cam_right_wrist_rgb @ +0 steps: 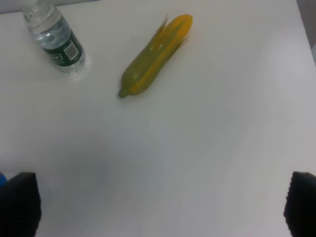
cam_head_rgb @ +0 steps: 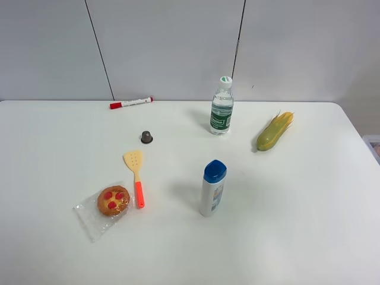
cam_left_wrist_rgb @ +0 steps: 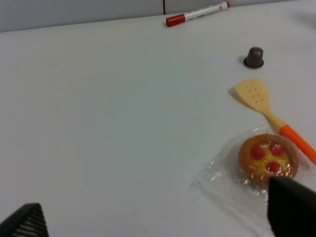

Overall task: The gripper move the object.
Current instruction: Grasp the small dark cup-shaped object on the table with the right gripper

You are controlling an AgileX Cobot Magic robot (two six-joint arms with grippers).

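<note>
Capsule [cam_left_wrist_rgb: 254,57] stands just past the spatula [cam_left_wrist_rgb: 269,111] blade, ahead of my left hand [cam_left_wrist_rgb: 158,215], the nearer one; spread wide, empty.

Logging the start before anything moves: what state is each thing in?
capsule: standing rim-down, not gripped.
marker: lying, red cap on.
water bottle: upright, capped.
blue-capped white bottle: upright, closed.
corn: lying on its side.
spatula: lying flat.
tart: in clear wrapper.
left gripper: open, empty.
right gripper: open, empty.

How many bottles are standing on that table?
2. A clear water bottle stands near the back, left of the corn; a white blue-capped bottle stands nearer the front.
</note>
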